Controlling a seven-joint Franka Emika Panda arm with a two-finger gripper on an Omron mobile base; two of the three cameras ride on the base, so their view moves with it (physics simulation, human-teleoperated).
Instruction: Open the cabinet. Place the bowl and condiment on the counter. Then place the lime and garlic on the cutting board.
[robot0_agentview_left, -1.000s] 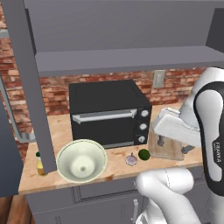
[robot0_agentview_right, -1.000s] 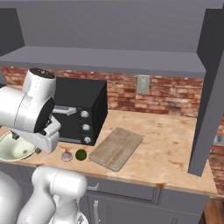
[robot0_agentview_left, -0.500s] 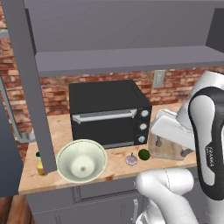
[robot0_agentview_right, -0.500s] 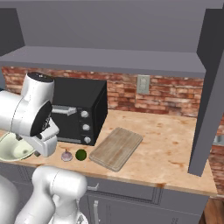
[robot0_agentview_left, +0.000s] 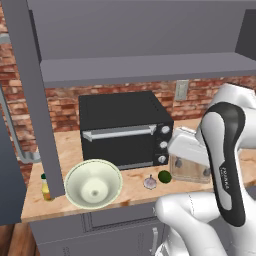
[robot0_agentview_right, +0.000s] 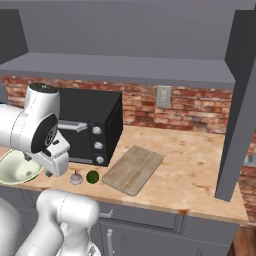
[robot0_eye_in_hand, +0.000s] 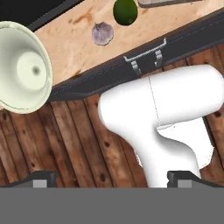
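Note:
The cabinet stands with both doors swung open. On the counter sit the cream bowl and, at its left, the yellow condiment. The garlic and the lime lie side by side near the front edge, left of the cutting board, which has nothing on it. In the hand view my gripper is open and holds nothing. It looks down past the counter's front edge, with the bowl, garlic and lime above it.
A black toaster oven stands at the back of the counter, behind the bowl and garlic. Grey drawer fronts run below the counter edge. The open right door hangs over the counter's right end. A brick wall backs the counter.
The arm has shifted slightly, and the hand sits a little lower by the counter's front. The gripper stays open. The bowl, condiment, lime and garlic have not moved.

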